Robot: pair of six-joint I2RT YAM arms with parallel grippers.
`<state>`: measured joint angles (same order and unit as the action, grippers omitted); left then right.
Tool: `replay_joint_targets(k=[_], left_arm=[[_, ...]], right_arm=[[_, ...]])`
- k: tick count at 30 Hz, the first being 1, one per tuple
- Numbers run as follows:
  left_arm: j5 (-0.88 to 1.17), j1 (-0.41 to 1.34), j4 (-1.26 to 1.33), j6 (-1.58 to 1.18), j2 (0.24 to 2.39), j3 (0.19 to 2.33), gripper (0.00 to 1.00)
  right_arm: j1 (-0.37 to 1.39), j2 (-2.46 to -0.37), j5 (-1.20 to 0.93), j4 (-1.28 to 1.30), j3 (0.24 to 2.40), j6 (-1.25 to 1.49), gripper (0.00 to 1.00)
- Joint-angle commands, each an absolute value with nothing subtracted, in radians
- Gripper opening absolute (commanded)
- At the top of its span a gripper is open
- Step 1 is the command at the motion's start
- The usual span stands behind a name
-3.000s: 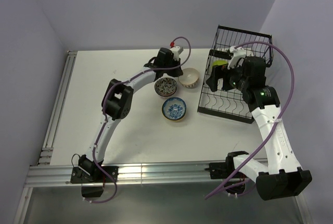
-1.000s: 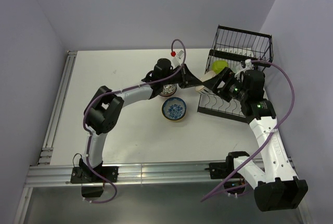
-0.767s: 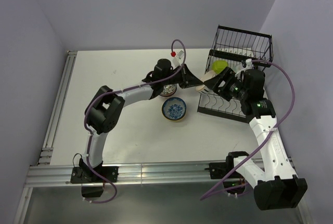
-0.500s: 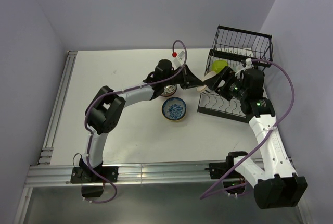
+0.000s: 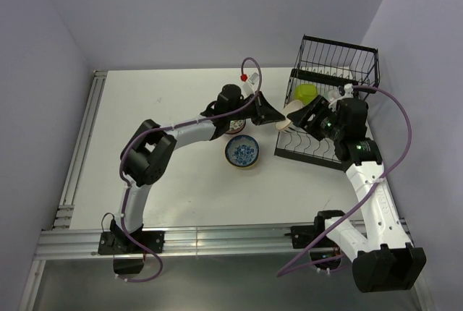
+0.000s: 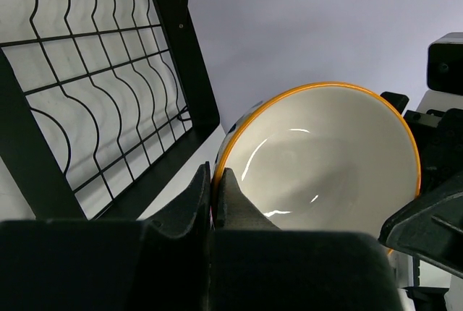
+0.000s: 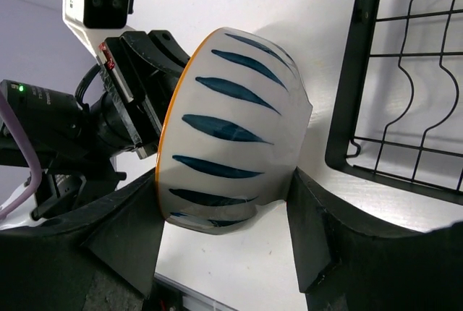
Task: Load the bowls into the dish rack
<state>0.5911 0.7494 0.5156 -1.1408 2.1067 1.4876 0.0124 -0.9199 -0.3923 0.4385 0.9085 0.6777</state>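
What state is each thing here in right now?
striped bowl, tipped on its side, held by rim
left fingers, shut on striped bowl's rim
right fingers, straddling striped bowl, grip unclear
blue patterned bowl, upright on table
green bowl, in dish rack

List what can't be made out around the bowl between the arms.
- Top view: striped bowl, mostly covered by the right arm and left arm.
- Right wrist view: whether the right jaws touch it; its wall blocks the contact.
- Left wrist view: its lower rim, behind the left jaws.
- Top view: floral bowl, mostly under the left arm.
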Motion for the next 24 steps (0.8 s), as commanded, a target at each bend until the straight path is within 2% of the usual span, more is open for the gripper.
replay_joint_targets(k=[1, 5, 6, 10, 11, 14, 20, 24], left_arm=[[0.595, 0.765, 0.548, -1.131, 2.106, 1.540, 0.00], [0.584, 0.759, 0.529, -1.123, 2.108, 1.531, 0.07], [0.581, 0.758, 0.526, -1.121, 2.109, 1.529, 0.14], [0.580, 0.752, 0.511, -1.115, 2.115, 1.537, 0.32], [0.580, 0.752, 0.508, -1.114, 2.115, 1.542, 0.41], [0.580, 0.750, 0.497, -1.104, 2.115, 1.546, 0.51], [0.569, 0.747, 0.459, -1.085, 2.112, 1.551, 0.61], [0.577, 0.730, 0.443, -1.062, 2.095, 1.542, 0.64]], right_arm=[[0.008, -0.899, -0.391, 0.380, 0.925, 0.652, 0.00], [-0.038, -0.890, -0.403, 0.384, 0.931, 0.641, 0.00], [-0.046, -0.890, -0.406, 0.385, 0.933, 0.637, 0.00], [-0.075, -0.891, -0.400, 0.396, 0.939, 0.606, 0.00], [-0.077, -0.894, -0.399, 0.399, 0.942, 0.600, 0.00], [-0.081, -0.896, -0.379, 0.413, 0.945, 0.571, 0.00], [-0.083, -0.890, -0.353, 0.417, 0.945, 0.516, 0.00], [-0.083, -0.894, -0.313, 0.431, 0.934, 0.447, 0.00]])
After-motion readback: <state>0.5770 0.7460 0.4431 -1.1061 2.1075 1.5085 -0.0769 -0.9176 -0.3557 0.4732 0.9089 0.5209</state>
